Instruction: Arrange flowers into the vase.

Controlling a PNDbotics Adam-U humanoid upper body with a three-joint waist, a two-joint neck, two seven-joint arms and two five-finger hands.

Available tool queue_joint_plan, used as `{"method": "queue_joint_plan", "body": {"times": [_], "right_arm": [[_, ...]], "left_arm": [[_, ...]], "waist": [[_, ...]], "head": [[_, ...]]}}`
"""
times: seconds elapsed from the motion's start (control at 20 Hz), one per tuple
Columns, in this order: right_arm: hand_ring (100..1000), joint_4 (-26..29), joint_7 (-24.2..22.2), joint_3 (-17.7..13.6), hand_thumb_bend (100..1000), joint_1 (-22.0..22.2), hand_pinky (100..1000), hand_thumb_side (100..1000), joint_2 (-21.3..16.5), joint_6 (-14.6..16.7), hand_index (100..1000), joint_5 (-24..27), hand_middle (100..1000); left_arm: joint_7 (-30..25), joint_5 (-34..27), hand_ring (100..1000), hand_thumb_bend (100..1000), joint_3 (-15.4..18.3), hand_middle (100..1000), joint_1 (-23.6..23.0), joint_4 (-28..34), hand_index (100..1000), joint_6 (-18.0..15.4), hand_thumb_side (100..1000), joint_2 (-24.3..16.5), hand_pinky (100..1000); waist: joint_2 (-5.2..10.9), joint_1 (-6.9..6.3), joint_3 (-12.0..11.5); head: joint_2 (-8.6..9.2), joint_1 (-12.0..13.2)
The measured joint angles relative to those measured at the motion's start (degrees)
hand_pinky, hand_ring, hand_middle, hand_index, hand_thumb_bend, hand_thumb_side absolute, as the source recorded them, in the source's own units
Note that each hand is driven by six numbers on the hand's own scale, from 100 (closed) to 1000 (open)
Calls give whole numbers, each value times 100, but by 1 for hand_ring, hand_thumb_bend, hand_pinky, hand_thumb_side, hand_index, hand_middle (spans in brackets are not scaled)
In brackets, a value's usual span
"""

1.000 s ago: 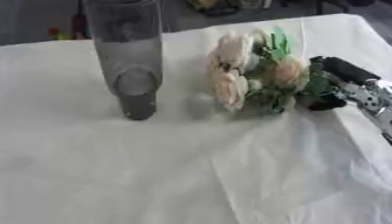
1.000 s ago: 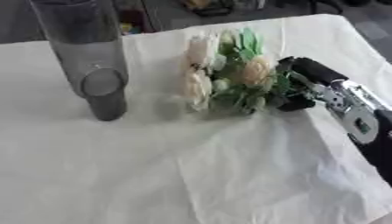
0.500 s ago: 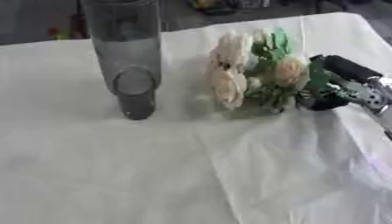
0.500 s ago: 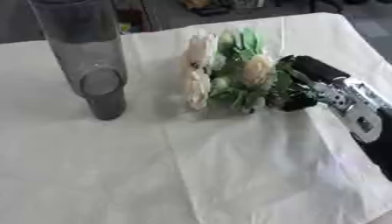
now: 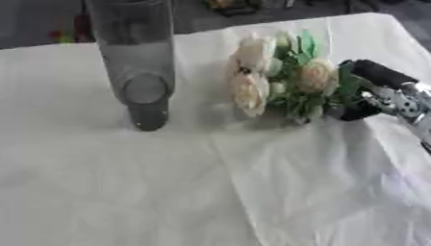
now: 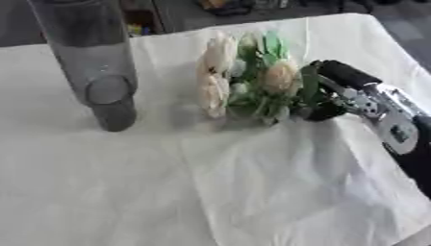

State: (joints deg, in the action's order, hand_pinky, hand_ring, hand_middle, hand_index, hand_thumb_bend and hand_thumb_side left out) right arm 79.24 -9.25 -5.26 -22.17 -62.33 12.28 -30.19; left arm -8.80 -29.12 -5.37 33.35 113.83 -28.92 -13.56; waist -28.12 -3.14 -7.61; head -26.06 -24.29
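— Where are the flowers?

— The bunch of flowers (image 6: 244, 81) lies on the white cloth (image 5: 210, 182) toward the far right corner of the table, blooms pointing left. My right hand (image 6: 333, 91) has its fingers curled round the stem end.

— And the vase?

— The tall grey vase (image 5: 134, 62) stands upright near the far edge, well left of the flowers.

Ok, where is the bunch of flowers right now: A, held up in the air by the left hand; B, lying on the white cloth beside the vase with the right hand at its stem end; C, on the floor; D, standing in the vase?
B: the flowers lie on the white cloth to the right of the grey vase, with the right hand curled around their stem end.
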Motion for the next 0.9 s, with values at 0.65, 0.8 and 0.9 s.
{"method": "queue_joint_plan", "body": {"times": [0.65, 0.8, 0.9], "right_arm": [[189, -20, 131, 0, 316, 6, 100, 252, 1, -71, 348, -17, 229], [152, -24, 175, 0, 281, 32, 100, 258, 1, -72, 285, -15, 170], [100, -35, 201, -1, 239, 53, 100, 266, 2, -56, 228, -7, 126]], "left_arm": [[-8, 2, 782, 100, 0, 861, 0, 0, 937, 6, 827, 1, 783], [-11, 2, 782, 100, 0, 861, 1, 0, 937, 8, 826, 1, 784], [-15, 2, 782, 100, 0, 861, 3, 0, 937, 9, 826, 1, 784]], "waist": [[0, -10, -27], [-1, -10, -36], [-2, -9, -52]], "head": [[53, -105], [71, -108], [100, -119]]}}
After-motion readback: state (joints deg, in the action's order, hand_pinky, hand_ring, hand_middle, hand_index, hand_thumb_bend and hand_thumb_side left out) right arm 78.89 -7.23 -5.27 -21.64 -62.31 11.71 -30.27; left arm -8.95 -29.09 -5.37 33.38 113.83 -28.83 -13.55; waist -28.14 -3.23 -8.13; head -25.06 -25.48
